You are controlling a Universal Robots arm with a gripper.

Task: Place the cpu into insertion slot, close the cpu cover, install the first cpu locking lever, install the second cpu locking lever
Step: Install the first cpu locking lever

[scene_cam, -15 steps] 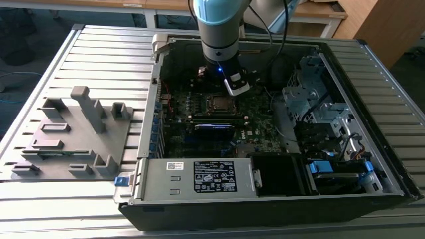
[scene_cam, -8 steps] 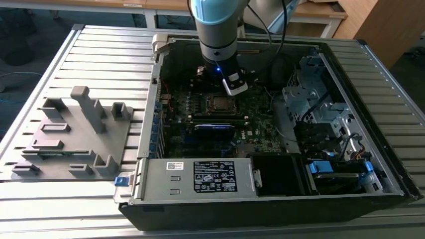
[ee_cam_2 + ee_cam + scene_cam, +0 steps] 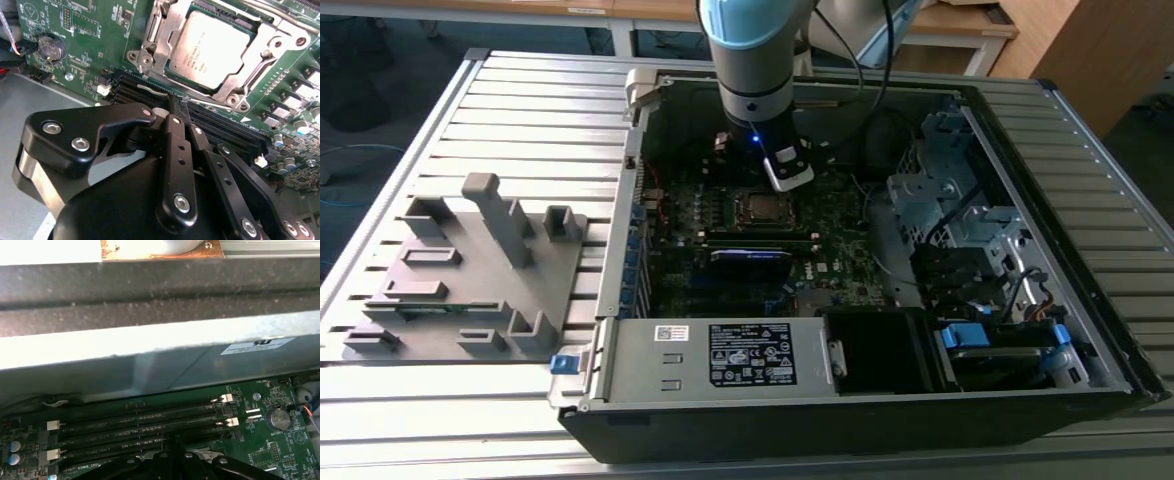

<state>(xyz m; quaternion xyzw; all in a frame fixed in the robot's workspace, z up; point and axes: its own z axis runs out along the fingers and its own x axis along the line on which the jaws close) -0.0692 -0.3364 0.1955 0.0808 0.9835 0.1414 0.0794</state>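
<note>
Slatted metal table (image 3: 480,100) carried an open computer case (image 3: 854,420), its walls ringing the green circuit board (image 3: 85,30), with a grey fixture (image 3: 467,270) beside it on the exterior view's left. Inside the case, the arm (image 3: 754,60) hung down at a slight tilt with open room around it, well apart from the case rim. Its gripper (image 3: 177,104), fingers together and holding nothing, had its tips at the black memory slots (image 3: 140,432), just beside the edge of the cpu cover (image 3: 155,35). That cover lay flat around the cpu (image 3: 212,47), which sat in the insertion slot (image 3: 220,9).
</note>
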